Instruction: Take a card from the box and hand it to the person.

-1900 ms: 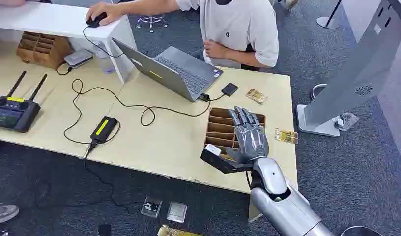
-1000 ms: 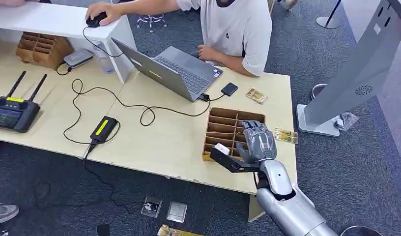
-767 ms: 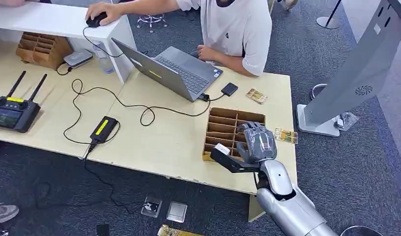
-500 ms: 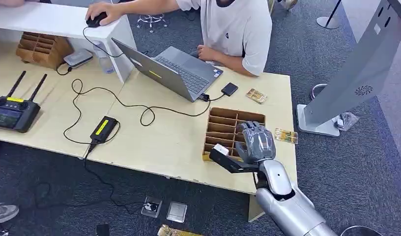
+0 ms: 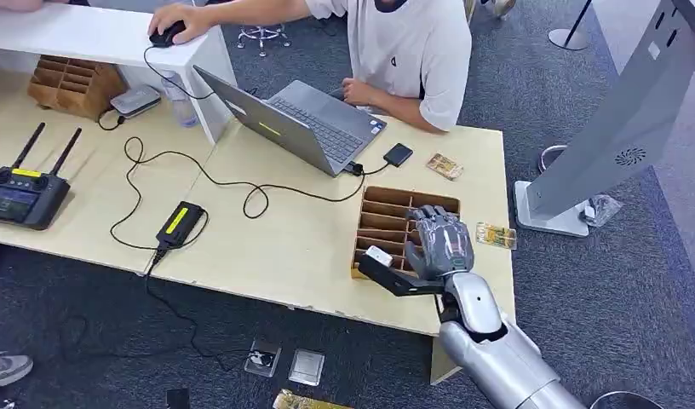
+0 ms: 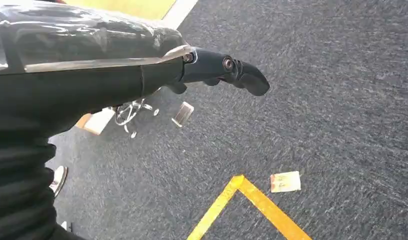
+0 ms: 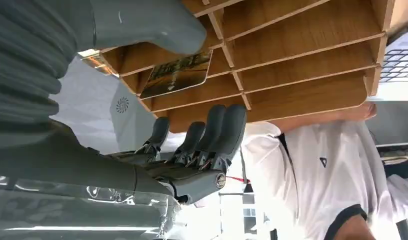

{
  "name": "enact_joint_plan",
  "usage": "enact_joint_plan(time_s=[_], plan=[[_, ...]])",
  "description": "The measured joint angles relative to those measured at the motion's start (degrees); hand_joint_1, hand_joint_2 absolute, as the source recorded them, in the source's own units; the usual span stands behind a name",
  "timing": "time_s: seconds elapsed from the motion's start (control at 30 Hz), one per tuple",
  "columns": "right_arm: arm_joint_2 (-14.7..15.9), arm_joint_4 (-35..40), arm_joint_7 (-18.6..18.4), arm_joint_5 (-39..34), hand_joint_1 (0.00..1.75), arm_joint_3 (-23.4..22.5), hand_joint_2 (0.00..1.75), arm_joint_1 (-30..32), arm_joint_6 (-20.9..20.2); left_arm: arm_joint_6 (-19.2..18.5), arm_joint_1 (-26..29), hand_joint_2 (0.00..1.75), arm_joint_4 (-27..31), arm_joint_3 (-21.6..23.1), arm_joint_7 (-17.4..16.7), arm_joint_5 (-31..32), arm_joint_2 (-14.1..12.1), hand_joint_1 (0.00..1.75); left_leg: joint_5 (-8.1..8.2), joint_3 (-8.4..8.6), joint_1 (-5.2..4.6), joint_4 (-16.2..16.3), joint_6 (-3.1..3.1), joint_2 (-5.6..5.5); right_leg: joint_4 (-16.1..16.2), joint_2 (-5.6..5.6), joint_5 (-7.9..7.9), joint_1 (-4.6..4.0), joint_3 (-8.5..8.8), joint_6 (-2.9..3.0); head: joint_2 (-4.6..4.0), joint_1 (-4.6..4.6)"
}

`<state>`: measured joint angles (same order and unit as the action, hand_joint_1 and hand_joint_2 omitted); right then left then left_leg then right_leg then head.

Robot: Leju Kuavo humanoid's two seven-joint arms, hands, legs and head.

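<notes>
A wooden box with slotted compartments sits near the table's right front corner. My right hand hovers over its right half, fingers bent down toward the slots. In the right wrist view a printed card lies in a slot of the box. The grey thumb is just beside the card, while the dark fingers stay apart from it and hold nothing. My left hand hangs over the carpet, holding nothing. The person in a white shirt sits at the table's far side.
An open laptop, a looping cable, a power brick and a remote controller occupy the table's left and middle. Loose cards lie beside the box. More cards lie on the floor. A grey stand rises at right.
My right hand has drawn back from the box's far end and its fingers have bent down over the slots. In the last half second it shifted slightly left. The person's hand moved to the laptop.
</notes>
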<state>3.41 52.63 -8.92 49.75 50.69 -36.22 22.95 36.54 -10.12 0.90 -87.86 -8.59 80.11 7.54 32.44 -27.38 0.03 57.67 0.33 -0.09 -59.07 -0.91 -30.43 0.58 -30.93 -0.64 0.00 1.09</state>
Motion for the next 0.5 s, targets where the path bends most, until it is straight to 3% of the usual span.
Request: enact_joint_plan(time_s=[0.5], plan=[[0.00,-2.29,-0.22,-0.74,0.91,0.00,1.75,-0.44,0.00,-0.98,0.00,1.75,0.00,0.02,-0.15,0.81,0.00,0.00,0.00,0.00,0.00,0.00,0.00,0.00,0.00,0.00,0.00,0.00,0.00,0.00,0.00,0.02]])
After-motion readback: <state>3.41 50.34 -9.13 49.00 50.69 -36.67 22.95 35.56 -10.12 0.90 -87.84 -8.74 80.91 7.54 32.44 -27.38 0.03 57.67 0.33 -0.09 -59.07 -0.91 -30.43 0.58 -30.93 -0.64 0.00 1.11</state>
